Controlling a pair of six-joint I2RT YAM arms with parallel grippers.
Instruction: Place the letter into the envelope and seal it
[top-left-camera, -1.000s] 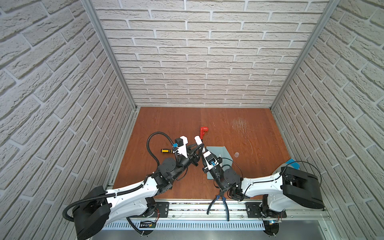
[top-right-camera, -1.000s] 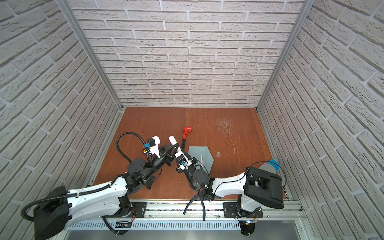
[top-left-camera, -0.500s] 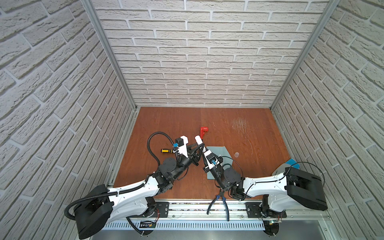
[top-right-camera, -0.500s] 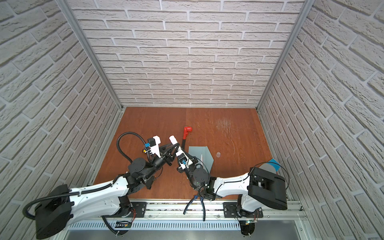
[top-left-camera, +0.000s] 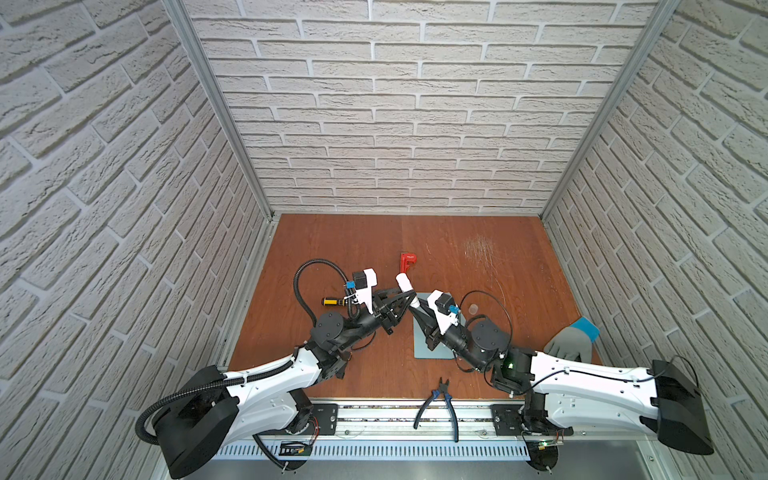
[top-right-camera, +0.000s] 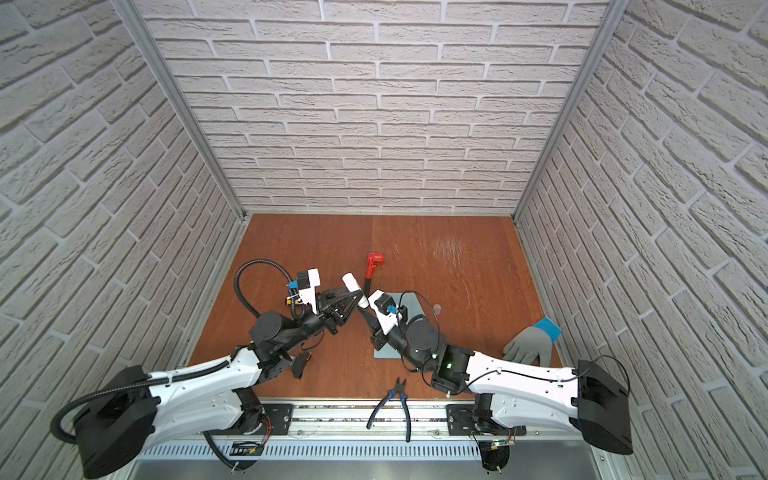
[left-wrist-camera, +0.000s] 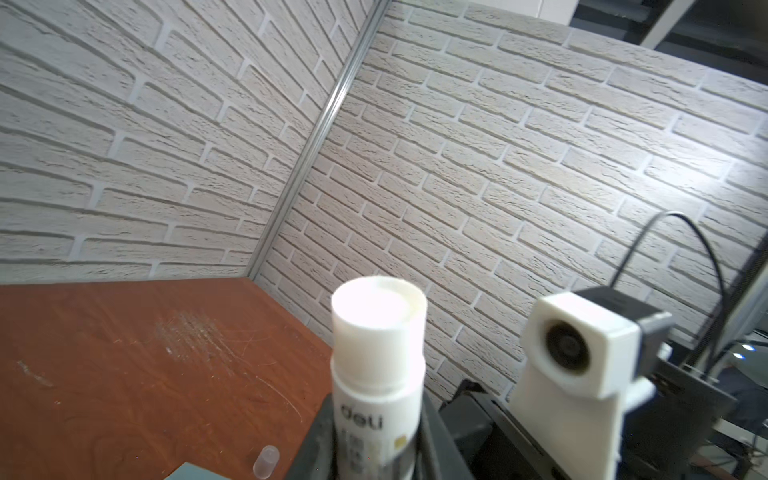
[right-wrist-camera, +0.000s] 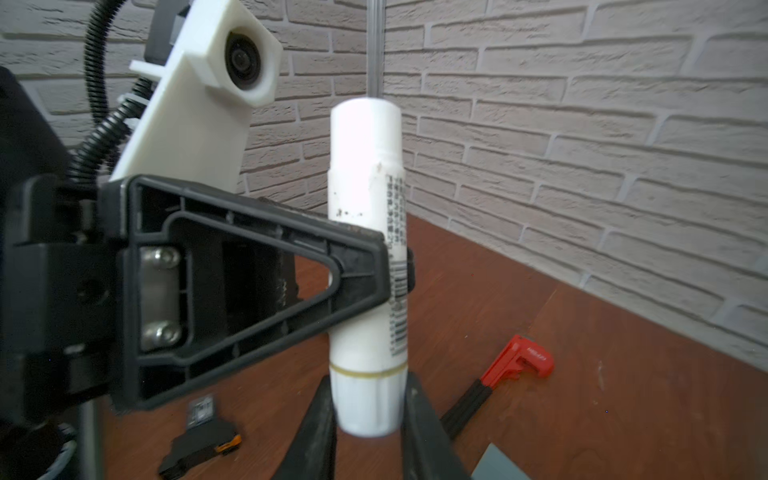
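Both end effectors grip one white cylindrical glue stick (right-wrist-camera: 365, 232), held above the wooden desk (top-left-camera: 478, 266). The left end effector (left-wrist-camera: 376, 449) is closed around its middle and the right end effector (right-wrist-camera: 370, 415) on its base. Its long axis tilts, upper end toward the far edge. The light blue-grey paper envelope (top-left-camera: 422, 351) lies flat below, mid-desk, under the nearer right arm. The letter is not visible and may already be inside.

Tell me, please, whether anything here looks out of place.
The blue-handled pliers lie half off the table's front edge, handles over the metal rail. A small clear cap lies loose near the envelope.
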